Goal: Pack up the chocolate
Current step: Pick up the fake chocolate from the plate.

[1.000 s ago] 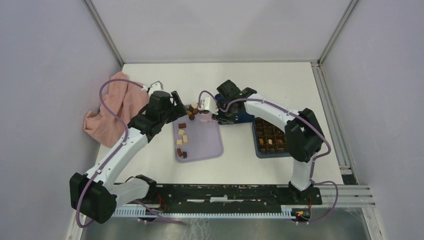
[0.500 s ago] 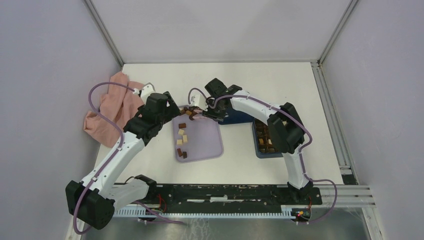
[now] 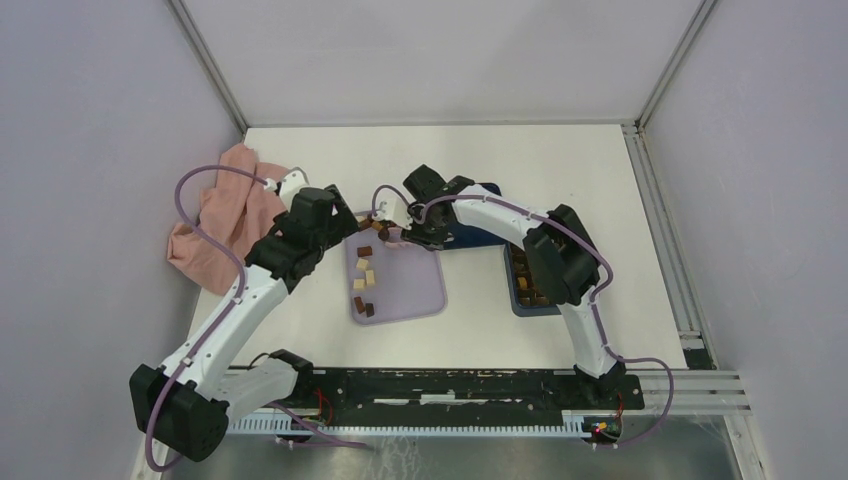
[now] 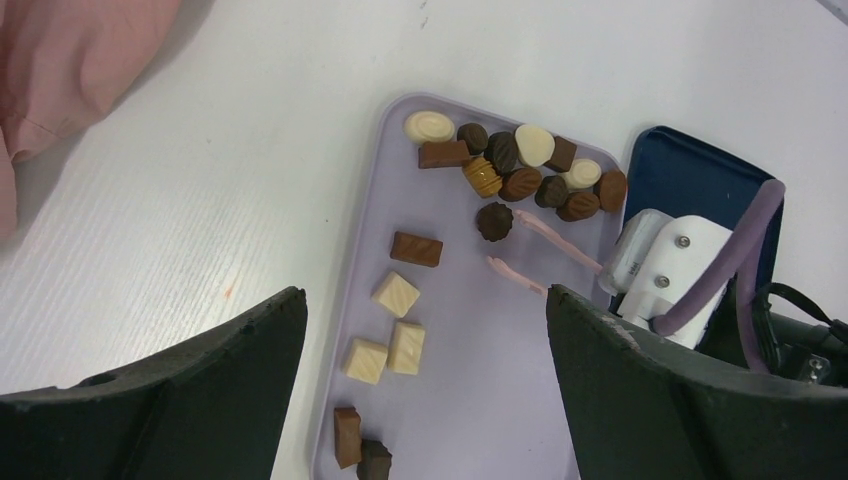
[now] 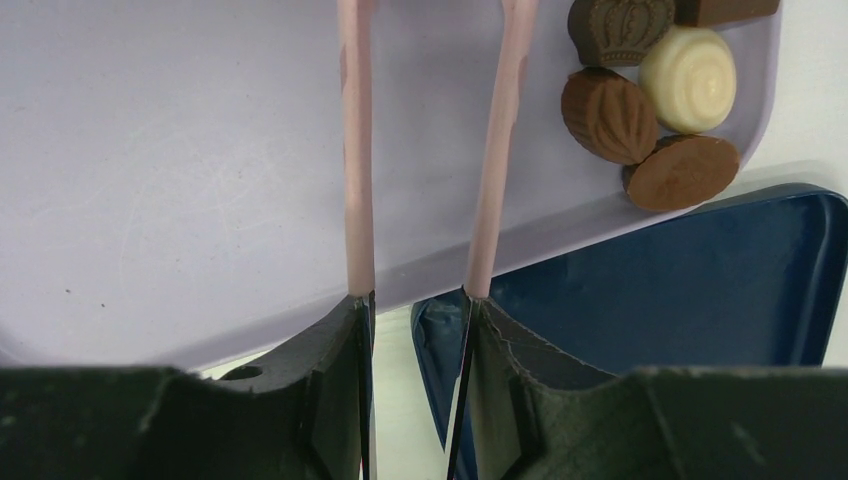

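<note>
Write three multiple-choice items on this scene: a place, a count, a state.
1. Where does the pink cloth lie? A. in the box B. left of the lilac tray C. on the tray
2. How many square cream chocolates lie on the tray? A. one B. six C. three
3. How is the left claw? A. open, empty B. shut on a chocolate C. shut on the cloth
1 B: the cloth lies off the tray, to its left. 2 C: three squares lie mid-tray. 3 A: it gapes wide above the tray, nothing held.
</note>
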Tool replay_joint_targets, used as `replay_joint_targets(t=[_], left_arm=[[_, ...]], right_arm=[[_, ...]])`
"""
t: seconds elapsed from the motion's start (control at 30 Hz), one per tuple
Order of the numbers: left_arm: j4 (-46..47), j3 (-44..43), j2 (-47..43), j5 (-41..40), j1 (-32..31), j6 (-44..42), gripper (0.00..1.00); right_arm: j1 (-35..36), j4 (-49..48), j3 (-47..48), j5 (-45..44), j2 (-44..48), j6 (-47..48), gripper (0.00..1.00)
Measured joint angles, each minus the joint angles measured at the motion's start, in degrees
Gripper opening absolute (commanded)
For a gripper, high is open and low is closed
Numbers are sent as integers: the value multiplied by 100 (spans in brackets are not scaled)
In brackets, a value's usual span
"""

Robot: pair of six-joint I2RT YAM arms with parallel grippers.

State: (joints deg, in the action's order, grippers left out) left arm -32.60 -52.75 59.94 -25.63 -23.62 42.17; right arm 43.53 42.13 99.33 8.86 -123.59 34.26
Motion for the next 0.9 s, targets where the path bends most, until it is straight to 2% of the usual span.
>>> replay_joint_targets(t=[0.5,0.9], left_arm=[[-129,28,-203,-85,2,105,94],[-155,28,-170,-85,0,105,94]], right_arm=[[149,39,496,-57,-378,-37,40],[173,39,496,-122,-389,-39,17]])
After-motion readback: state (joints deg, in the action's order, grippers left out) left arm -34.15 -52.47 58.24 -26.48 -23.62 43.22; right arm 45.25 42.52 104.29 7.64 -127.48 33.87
